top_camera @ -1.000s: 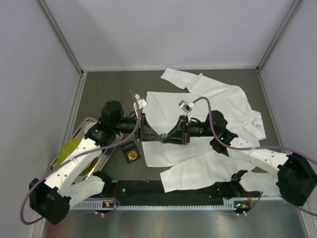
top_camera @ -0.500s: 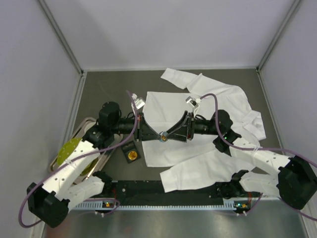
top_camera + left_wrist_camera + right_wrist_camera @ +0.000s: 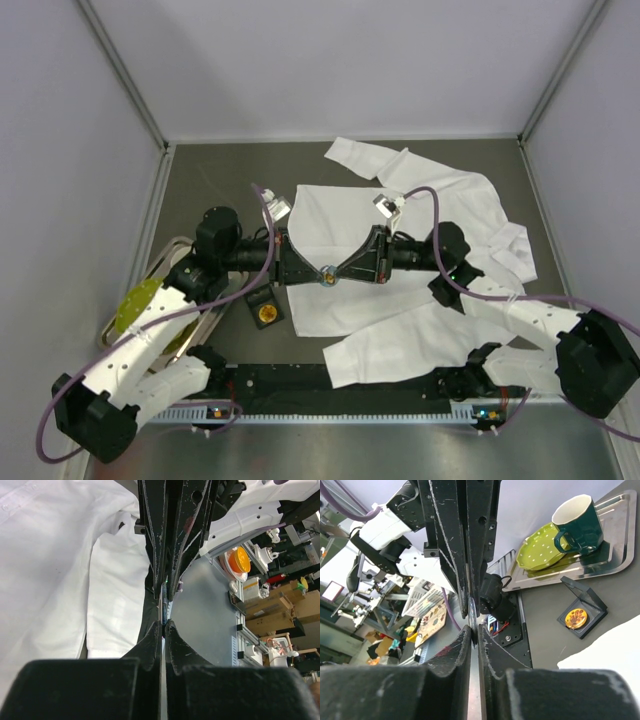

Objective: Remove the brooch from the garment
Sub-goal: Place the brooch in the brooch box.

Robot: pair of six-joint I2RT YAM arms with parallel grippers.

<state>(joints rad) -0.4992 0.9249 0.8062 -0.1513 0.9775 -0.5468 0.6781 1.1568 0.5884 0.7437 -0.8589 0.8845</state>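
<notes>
Both pinched shut, left gripper point(image 3: 318, 276) and right gripper point(image 3: 337, 275) meet tip to tip mid-frame, just inside the left edge of the shirt point(image 3: 440, 200); bare table point(image 3: 220, 175) lies open upper left.

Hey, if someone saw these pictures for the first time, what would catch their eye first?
The big white shirt sprawled across the dark table, and over its left edge the left gripper and right gripper meeting tip to tip, jaws shut. Then the open black box with a gold disc, just off the shirt's edge on the left arm's side.
</notes>
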